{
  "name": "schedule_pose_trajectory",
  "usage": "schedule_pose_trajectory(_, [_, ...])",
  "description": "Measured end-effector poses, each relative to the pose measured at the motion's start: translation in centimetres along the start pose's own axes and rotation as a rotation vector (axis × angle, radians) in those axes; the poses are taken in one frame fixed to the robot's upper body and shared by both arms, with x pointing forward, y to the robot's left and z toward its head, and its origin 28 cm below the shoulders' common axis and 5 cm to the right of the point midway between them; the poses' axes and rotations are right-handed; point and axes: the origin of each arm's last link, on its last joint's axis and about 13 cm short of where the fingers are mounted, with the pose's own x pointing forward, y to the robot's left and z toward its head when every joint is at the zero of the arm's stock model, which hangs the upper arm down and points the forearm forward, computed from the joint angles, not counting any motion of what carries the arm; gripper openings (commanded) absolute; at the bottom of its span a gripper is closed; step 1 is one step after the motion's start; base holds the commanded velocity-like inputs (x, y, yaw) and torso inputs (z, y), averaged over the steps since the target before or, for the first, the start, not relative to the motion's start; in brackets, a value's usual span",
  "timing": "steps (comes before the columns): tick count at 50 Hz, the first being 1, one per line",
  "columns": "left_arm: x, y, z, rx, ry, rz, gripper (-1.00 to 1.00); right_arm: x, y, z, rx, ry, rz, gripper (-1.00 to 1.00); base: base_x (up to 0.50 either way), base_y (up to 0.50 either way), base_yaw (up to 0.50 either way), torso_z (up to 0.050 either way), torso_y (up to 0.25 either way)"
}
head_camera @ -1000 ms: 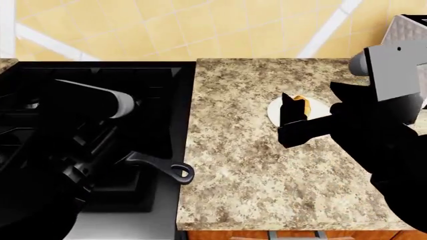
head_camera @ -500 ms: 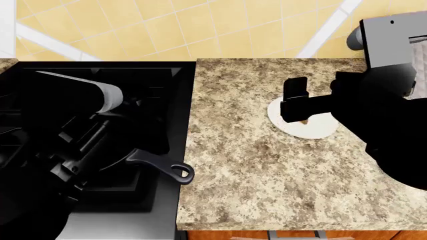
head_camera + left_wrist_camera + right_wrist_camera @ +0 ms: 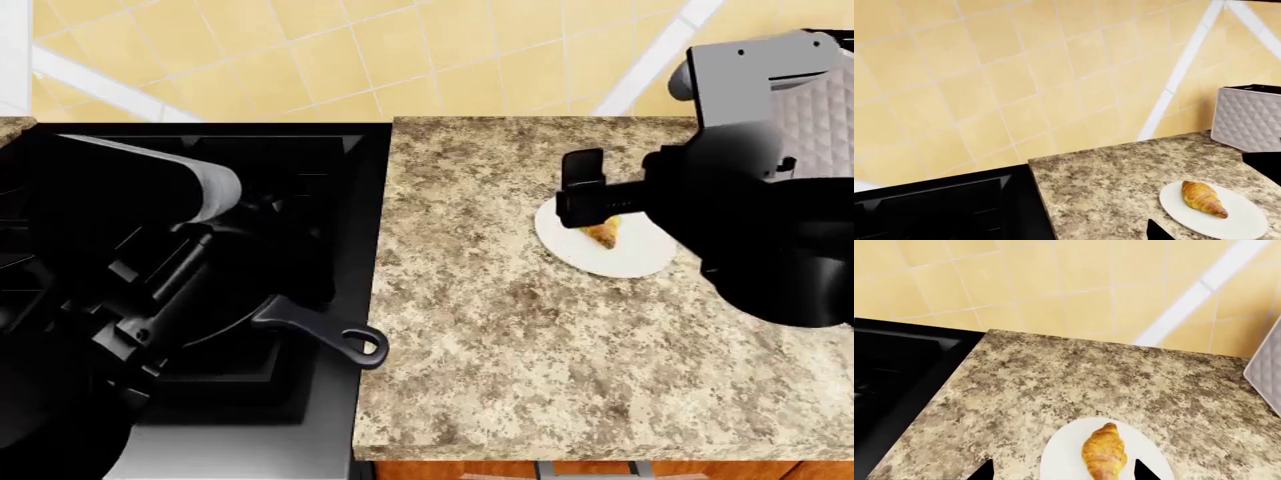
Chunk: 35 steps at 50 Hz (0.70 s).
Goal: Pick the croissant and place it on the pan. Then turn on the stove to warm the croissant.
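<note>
The croissant lies on a round white plate on the granite counter; it also shows as the croissant and the croissant. My right gripper hangs open just above the plate, its fingertips on either side of the pastry without touching it; from the head it is the right gripper. The pan shows only its looped handle on the stove; my left arm covers the rest. My left gripper hovers open over the stove's edge, only one tip showing.
A quilted silver toaster stands at the back right of the counter, beside the plate. A yellow tiled wall closes the back. The counter's front edge runs along the bottom of the head view.
My right gripper has moved back toward the wall over the plate, so the croissant shows again below it. The left arm shifted slightly over the stove.
</note>
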Motion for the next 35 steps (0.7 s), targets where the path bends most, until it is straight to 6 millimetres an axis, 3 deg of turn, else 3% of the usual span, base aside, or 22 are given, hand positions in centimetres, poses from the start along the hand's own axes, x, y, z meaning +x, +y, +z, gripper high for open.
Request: schedule_pose_trajectory(35, [0.0,0.1,0.0,0.011,-0.003,0.03,1.0,5.3,-2.1,-1.8,0.019,0.051,-0.044,1.0,0.0,0.0,0.0,0.0,0.0])
